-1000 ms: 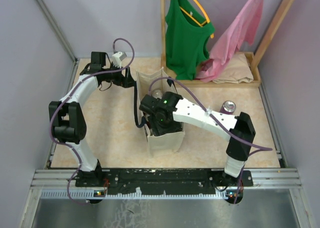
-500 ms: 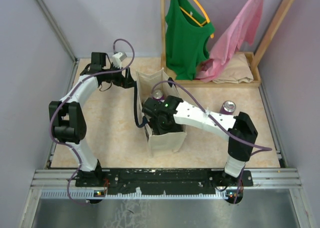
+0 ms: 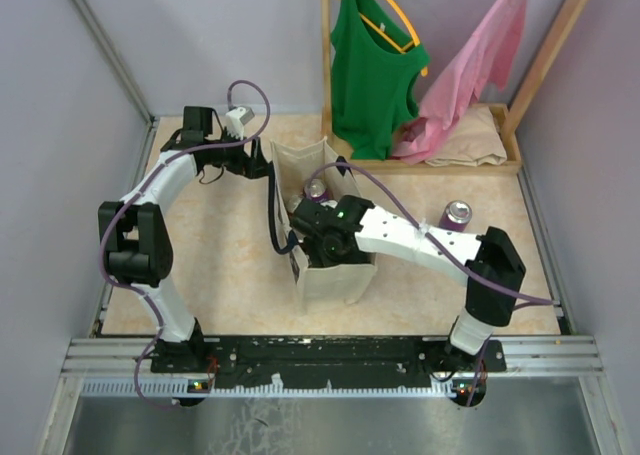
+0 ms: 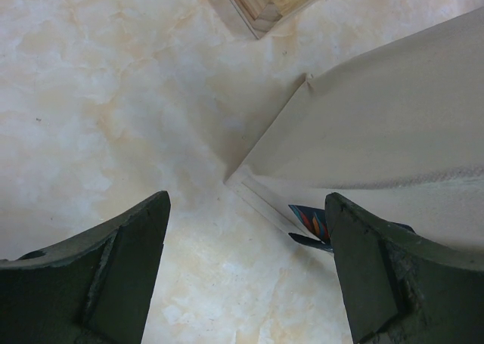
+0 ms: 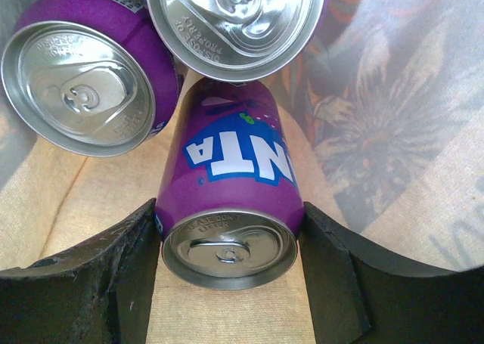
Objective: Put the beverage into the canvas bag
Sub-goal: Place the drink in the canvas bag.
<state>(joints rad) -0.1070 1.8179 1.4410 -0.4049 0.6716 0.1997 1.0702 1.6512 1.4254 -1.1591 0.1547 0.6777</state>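
Our right jaws clasp the purple Fanta can [image 5: 227, 200], its long axis pointing ahead between them, inside the canvas bag [image 3: 330, 280]; our left jaws gape beside it.

R wrist cam: right gripper [image 5: 228, 227] fingers [image 5: 91, 283] cut off at btm edge; uppermost can [image 5: 234, 15] cut by top edge. Top cam: gripper tips + gripped purple soda can [image 5: 227, 185] hidden inside canvas bag [image 3: 330, 280].

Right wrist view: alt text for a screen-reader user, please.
A purple aluminium soda can lies clamped between the right gripper's dark fingers, silver top toward the camera. Two more purple cans rest beyond it inside the cream canvas bag with floral-print lining.
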